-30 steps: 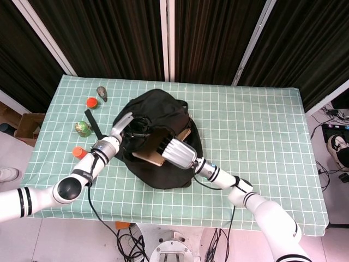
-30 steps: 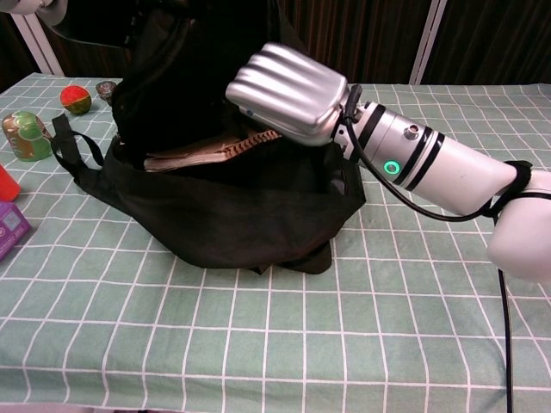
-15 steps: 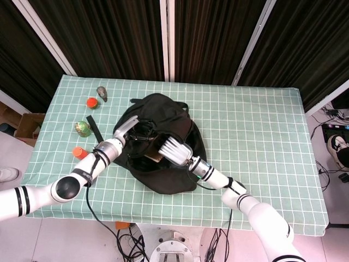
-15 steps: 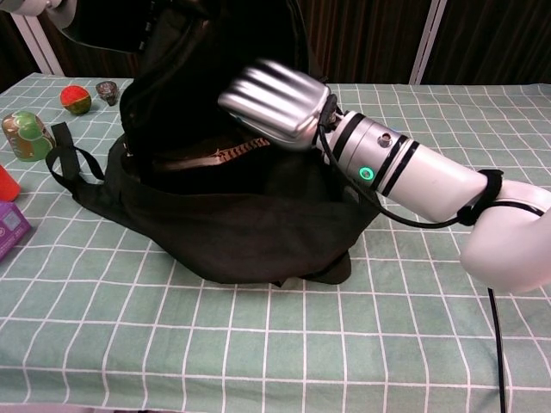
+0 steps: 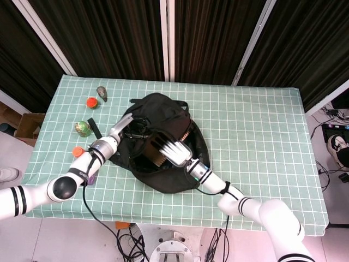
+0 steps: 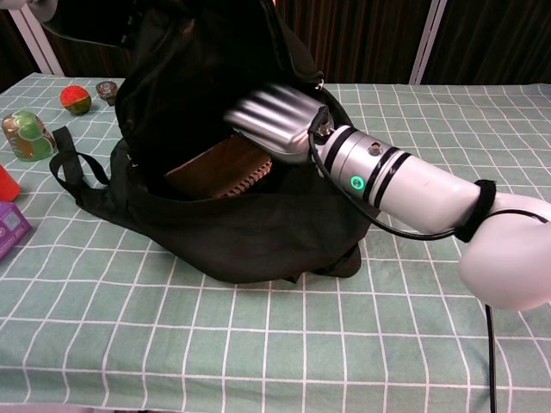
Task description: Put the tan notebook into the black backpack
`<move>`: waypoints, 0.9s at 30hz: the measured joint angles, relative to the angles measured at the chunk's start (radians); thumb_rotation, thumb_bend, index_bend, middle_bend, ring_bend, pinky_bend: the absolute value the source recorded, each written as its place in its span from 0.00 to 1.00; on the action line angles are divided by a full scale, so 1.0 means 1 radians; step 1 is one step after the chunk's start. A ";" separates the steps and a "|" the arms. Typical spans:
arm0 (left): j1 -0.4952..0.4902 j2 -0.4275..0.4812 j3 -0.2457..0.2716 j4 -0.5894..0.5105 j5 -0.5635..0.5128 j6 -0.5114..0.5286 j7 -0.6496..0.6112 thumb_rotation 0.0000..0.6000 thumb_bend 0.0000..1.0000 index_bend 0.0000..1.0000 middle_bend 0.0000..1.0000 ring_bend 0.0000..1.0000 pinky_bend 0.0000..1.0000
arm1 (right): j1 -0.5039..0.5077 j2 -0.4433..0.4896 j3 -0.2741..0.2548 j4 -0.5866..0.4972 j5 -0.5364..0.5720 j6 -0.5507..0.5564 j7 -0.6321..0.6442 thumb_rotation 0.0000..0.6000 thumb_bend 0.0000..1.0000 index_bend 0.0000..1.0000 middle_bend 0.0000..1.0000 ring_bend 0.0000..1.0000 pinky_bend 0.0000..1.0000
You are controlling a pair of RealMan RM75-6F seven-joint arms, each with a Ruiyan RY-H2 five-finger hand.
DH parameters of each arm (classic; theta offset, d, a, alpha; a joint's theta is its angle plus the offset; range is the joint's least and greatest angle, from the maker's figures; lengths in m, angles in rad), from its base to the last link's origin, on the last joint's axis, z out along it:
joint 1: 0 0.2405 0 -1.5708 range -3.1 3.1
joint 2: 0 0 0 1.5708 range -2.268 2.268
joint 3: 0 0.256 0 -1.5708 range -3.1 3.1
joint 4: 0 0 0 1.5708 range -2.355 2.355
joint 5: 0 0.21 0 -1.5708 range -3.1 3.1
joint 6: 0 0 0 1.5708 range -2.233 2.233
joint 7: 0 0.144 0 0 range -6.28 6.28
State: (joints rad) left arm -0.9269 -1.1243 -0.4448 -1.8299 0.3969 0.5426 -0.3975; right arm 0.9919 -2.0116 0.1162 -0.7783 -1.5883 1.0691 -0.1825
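Since a second ago the right hand [image 6: 274,120] has pushed the tan notebook [image 6: 219,169] deeper; it now lies tilted inside the black backpack [image 6: 250,232], nearly stowed. The right hand's fingers are spread over its edge, not gripping. The left hand [image 5: 128,124] holds the backpack's mouth open.

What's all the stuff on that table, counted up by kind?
Backpack: 1, the black backpack
Notebook: 1, the tan notebook
Red-orange things: 2
Green round thing: 1
Grey thing: 1
Purple box: 1
Total: 7
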 measured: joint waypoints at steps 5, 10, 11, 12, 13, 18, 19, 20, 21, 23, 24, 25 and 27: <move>0.001 -0.014 0.026 0.016 0.021 0.027 0.006 1.00 0.48 0.64 0.69 0.61 0.73 | -0.073 0.162 -0.026 -0.285 0.027 -0.009 -0.021 1.00 0.00 0.01 0.20 0.04 0.16; 0.001 -0.029 0.060 0.026 0.051 0.041 0.032 1.00 0.48 0.62 0.67 0.61 0.73 | -0.196 0.381 -0.099 -0.541 0.022 0.052 -0.016 1.00 0.00 0.05 0.23 0.05 0.20; -0.001 -0.035 0.070 0.032 0.055 0.047 0.042 1.00 0.47 0.61 0.67 0.61 0.73 | -0.223 0.420 -0.118 -0.570 0.016 0.075 -0.012 1.00 0.00 0.06 0.24 0.06 0.21; -0.004 -0.040 0.077 0.039 0.057 0.052 0.050 1.00 0.47 0.61 0.67 0.61 0.73 | -0.251 0.458 -0.138 -0.593 0.008 0.101 -0.008 1.00 0.00 0.07 0.24 0.06 0.23; -0.008 -0.046 0.084 0.047 0.058 0.058 0.060 1.00 0.47 0.61 0.67 0.61 0.73 | -0.288 0.505 -0.164 -0.617 -0.004 0.140 0.000 1.00 0.00 0.07 0.25 0.07 0.23; -0.056 -0.100 0.125 0.131 0.027 0.123 0.142 1.00 0.47 0.61 0.65 0.60 0.72 | -0.441 0.644 -0.244 -0.655 -0.036 0.306 0.054 1.00 0.00 0.09 0.26 0.08 0.25; -0.068 -0.110 0.132 0.149 0.012 0.135 0.160 1.00 0.47 0.60 0.64 0.59 0.71 | -0.476 0.668 -0.256 -0.656 -0.041 0.344 0.071 1.00 0.00 0.09 0.26 0.08 0.25; -0.083 -0.124 0.142 0.173 -0.010 0.151 0.186 1.00 0.47 0.59 0.64 0.59 0.70 | -0.501 0.683 -0.264 -0.655 -0.044 0.372 0.084 1.00 0.00 0.09 0.26 0.08 0.25; -0.093 -0.132 0.150 0.190 -0.024 0.160 0.206 1.00 0.47 0.58 0.63 0.58 0.69 | -0.525 0.695 -0.269 -0.652 -0.046 0.399 0.097 1.00 0.00 0.09 0.26 0.08 0.25; -0.114 -0.148 0.172 0.219 -0.051 0.179 0.257 1.00 0.47 0.53 0.59 0.55 0.67 | -0.577 0.718 -0.276 -0.641 -0.045 0.456 0.126 1.00 0.00 0.09 0.26 0.08 0.25; -0.123 -0.155 0.183 0.229 -0.063 0.187 0.281 1.00 0.45 0.48 0.56 0.52 0.65 | -0.598 0.728 -0.276 -0.635 -0.043 0.478 0.140 1.00 0.00 0.09 0.26 0.08 0.25; -0.132 -0.162 0.195 0.240 -0.077 0.194 0.306 1.00 0.38 0.40 0.49 0.45 0.61 | -0.622 0.740 -0.275 -0.627 -0.037 0.504 0.162 1.00 0.00 0.09 0.26 0.08 0.25; -0.152 -0.176 0.222 0.266 -0.115 0.204 0.368 1.00 0.25 0.30 0.39 0.34 0.52 | -0.656 0.757 -0.268 -0.614 -0.025 0.538 0.197 1.00 0.00 0.09 0.26 0.08 0.25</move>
State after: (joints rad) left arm -1.0794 -1.3002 -0.2230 -1.5636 0.2818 0.7466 -0.0295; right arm 0.3362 -1.2547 -0.1521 -1.3923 -1.6132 1.6075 0.0142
